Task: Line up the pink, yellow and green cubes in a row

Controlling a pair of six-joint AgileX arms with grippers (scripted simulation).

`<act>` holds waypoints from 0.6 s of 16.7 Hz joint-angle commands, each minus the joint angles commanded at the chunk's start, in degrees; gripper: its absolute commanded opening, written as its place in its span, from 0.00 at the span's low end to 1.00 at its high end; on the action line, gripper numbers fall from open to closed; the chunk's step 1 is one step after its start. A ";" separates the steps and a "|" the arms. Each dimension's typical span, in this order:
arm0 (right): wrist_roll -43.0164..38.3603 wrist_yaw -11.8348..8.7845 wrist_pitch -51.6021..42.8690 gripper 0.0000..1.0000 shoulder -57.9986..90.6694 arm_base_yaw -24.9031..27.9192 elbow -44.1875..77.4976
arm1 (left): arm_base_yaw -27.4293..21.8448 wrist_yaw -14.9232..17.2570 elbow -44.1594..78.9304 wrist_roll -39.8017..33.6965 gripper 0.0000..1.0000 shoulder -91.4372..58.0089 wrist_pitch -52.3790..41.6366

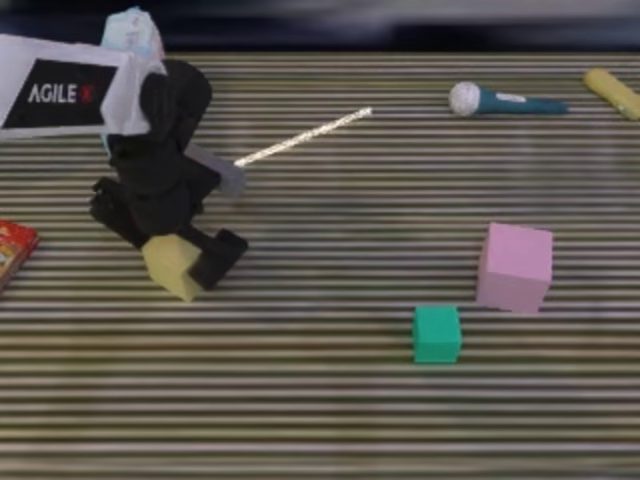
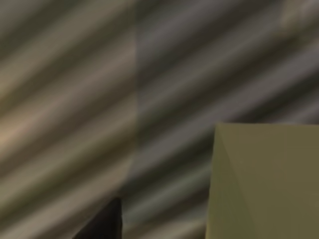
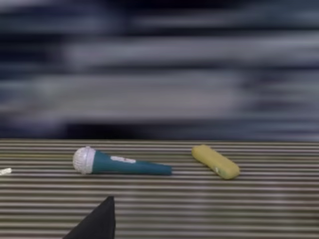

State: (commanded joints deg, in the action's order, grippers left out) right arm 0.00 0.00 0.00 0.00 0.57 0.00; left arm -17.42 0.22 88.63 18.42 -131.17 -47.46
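The mustard-yellow cube (image 1: 168, 266) sits at the table's left, filling one side of the left wrist view (image 2: 266, 181). My left gripper (image 1: 185, 258) is down over it and open. One black finger (image 1: 220, 255) stands on the cube's right, and the other is hidden under the wrist. A gap of striped table separates the dark fingertip (image 2: 107, 221) from the cube's face. The pale pink cube (image 1: 515, 267) stands at the right, with the small teal-green cube (image 1: 437, 333) just in front of it to its left. My right arm is out of the top view; only one fingertip (image 3: 102, 221) shows.
A teal-handled toy microphone (image 1: 505, 101) (image 3: 119, 163) and a yellow sausage-shaped object (image 1: 612, 92) (image 3: 215, 161) lie at the back right. A thin white rod (image 1: 305, 137) lies beside my left arm. A red box (image 1: 12, 250) pokes in at the left edge.
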 joint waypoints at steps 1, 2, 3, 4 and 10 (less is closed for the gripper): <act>0.00 0.00 0.00 1.00 0.00 0.00 0.00 | 0.00 0.00 0.00 0.00 0.62 0.00 0.00; 0.00 0.00 0.00 1.00 0.00 0.00 0.00 | 0.00 0.00 0.00 0.00 0.55 0.00 0.00; 0.00 0.00 0.00 1.00 0.00 0.00 0.00 | 0.00 0.00 0.00 0.00 0.47 0.00 0.00; 0.00 0.00 0.00 1.00 0.00 0.00 0.00 | 0.00 0.00 0.00 0.00 0.40 0.00 0.00; 0.00 0.00 0.00 1.00 0.00 0.00 0.00 | 0.00 0.00 0.00 0.00 0.00 0.00 0.00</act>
State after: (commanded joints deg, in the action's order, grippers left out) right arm 0.00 0.00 0.00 0.00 0.57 0.00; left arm -17.42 0.22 88.63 18.42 -131.17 -47.46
